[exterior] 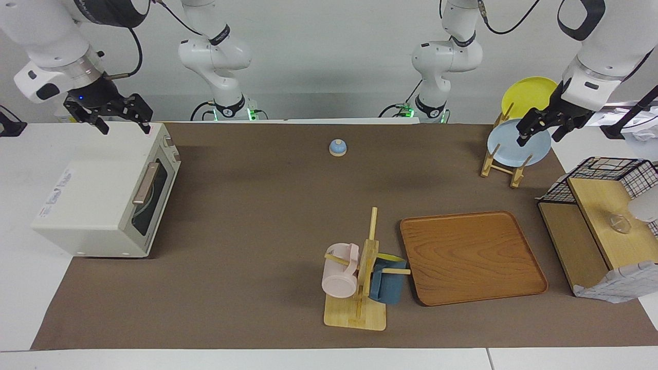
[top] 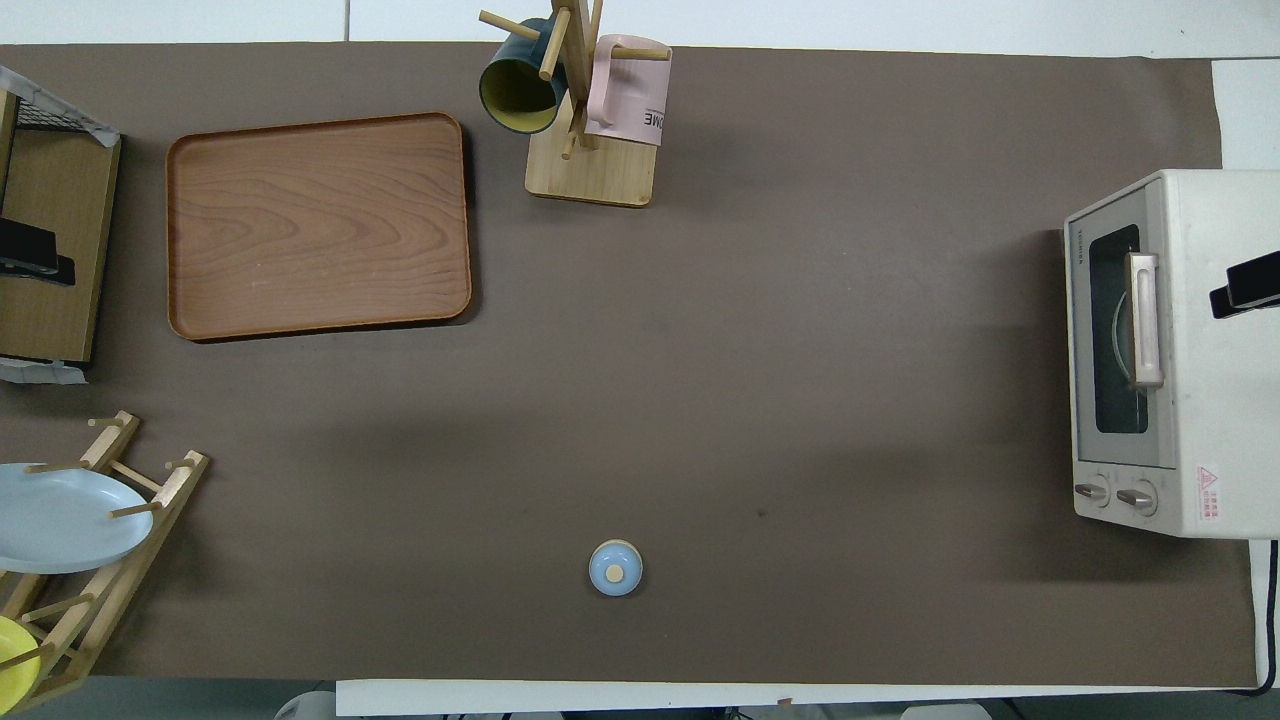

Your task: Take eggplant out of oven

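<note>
The cream-white oven (exterior: 97, 200) stands at the right arm's end of the table, its dark glass door shut and its tan handle (exterior: 145, 183) facing the table's middle. It also shows in the overhead view (top: 1200, 350). The eggplant is hidden; only a pale curved rim shows through the glass. My right gripper (exterior: 123, 125) hangs open and empty over the oven's top; its tip shows in the overhead view (top: 1245, 285). My left gripper (exterior: 540, 136) hangs open and empty over the wire-and-wood shelf (exterior: 506, 167).
The rack holds a light blue plate (exterior: 514, 149) and a yellow plate (exterior: 527, 92). A wooden tray (exterior: 473, 257) lies beside a mug tree (exterior: 360, 303) with a pink and a blue mug. A small blue bell (exterior: 337, 148) sits near the robots. A wire-and-wood shelf (exterior: 601, 205) stands at the left arm's end.
</note>
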Robot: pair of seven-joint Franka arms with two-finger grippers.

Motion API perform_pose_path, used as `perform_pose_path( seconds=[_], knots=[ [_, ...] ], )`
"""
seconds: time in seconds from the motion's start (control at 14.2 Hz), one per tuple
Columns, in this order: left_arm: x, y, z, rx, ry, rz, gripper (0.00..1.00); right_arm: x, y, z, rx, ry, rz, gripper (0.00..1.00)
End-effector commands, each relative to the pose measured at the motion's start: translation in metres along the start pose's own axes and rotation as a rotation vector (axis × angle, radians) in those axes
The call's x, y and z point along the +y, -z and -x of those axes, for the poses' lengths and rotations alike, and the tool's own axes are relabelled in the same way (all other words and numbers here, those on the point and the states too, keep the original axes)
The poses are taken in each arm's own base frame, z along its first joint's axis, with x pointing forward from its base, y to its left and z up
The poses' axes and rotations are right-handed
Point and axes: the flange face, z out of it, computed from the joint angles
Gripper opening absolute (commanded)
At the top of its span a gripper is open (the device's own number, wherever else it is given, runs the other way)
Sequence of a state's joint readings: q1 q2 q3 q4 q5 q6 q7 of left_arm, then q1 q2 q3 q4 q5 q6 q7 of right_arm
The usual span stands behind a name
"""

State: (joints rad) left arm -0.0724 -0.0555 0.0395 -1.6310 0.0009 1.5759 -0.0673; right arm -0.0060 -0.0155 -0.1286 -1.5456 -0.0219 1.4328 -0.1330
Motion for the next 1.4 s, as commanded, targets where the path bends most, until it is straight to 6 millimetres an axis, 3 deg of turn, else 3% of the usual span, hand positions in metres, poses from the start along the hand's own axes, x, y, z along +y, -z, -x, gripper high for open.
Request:
perform_pose_path(
  seconds=[0.0, 0.42, 0.49, 0.56, 0.7, 0.91, 1.05, 1.33],
  knots=[
    [-0.003, 0.001, 0.005, -0.009, 0.004, -0.007, 1.00, 0.003, -0.001, 0.004, -0.003, 0.003, 0.005, 1.00],
    [-0.003, 0.001, 0.005, -0.011, 0.004, -0.007, 1.00, 0.007, -0.004, 0.008, -0.007, 0.012, -0.001, 1.00],
    [-0.003, 0.001, 0.005, -0.011, 0.004, -0.007, 1.00, 0.004, -0.005, 0.006, -0.003, 0.023, -0.001, 0.83],
    [-0.003, 0.001, 0.005, -0.011, 0.004, -0.007, 1.00, 0.001, -0.016, 0.007, -0.004, 0.023, -0.001, 0.40],
    [-0.003, 0.001, 0.005, -0.011, 0.004, -0.007, 1.00, -0.008, -0.051, 0.001, 0.069, 0.046, 0.008, 0.03],
    [-0.003, 0.001, 0.005, -0.011, 0.004, -0.007, 1.00, -0.011, -0.103, -0.023, 0.048, 0.080, 0.099, 0.00],
    [-0.003, 0.001, 0.005, -0.011, 0.004, -0.007, 1.00, -0.008, -0.127, -0.036, 0.007, 0.078, 0.138, 0.00],
    [-0.003, 0.001, 0.005, -0.011, 0.004, -0.007, 1.00, -0.004, -0.149, -0.034, -0.037, 0.099, 0.202, 0.00]
  ],
)
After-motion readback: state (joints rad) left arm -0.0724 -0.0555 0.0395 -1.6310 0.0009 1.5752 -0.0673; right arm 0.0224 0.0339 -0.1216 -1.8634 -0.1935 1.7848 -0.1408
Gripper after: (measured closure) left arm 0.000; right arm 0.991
